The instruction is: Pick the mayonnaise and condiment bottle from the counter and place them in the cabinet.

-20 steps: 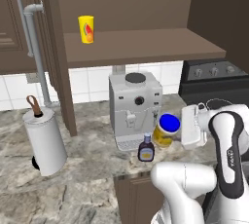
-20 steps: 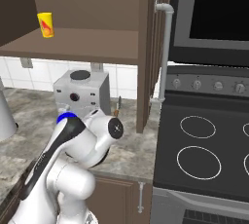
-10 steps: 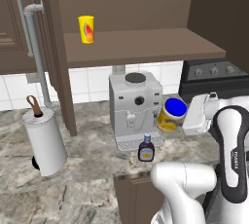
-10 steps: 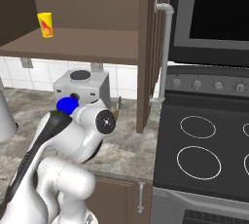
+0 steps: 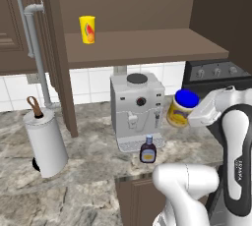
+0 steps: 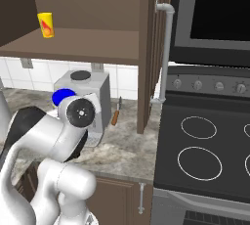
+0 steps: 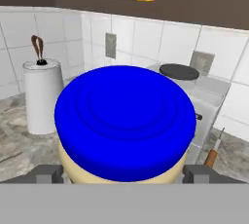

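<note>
My gripper (image 5: 193,116) is shut on the mayonnaise (image 5: 181,108), a squat yellow jar with a blue lid, held in the air to the right of the coffee machine, below the cabinet shelf (image 5: 147,46). In the hand view the jar's blue lid (image 7: 125,121) sits between my fingertips (image 7: 48,173). From the right base view a slice of the blue lid (image 6: 62,96) shows behind my arm. The condiment bottle (image 5: 148,150), small, dark brown, pale-capped, stands on the counter (image 5: 83,176) in front of the coffee machine, left of and below my gripper.
A grey coffee machine (image 5: 137,107) stands against the tiled wall. A paper towel roll (image 5: 45,141) is at the left. A yellow cup (image 5: 87,29) stands on the shelf's left end. A stove (image 6: 205,141) lies to the right, a knife (image 6: 116,114) by the cabinet side panel.
The mayonnaise has risen from near the counter, held in my gripper, and now hangs higher beside the coffee machine. The condiment bottle has stayed put.
</note>
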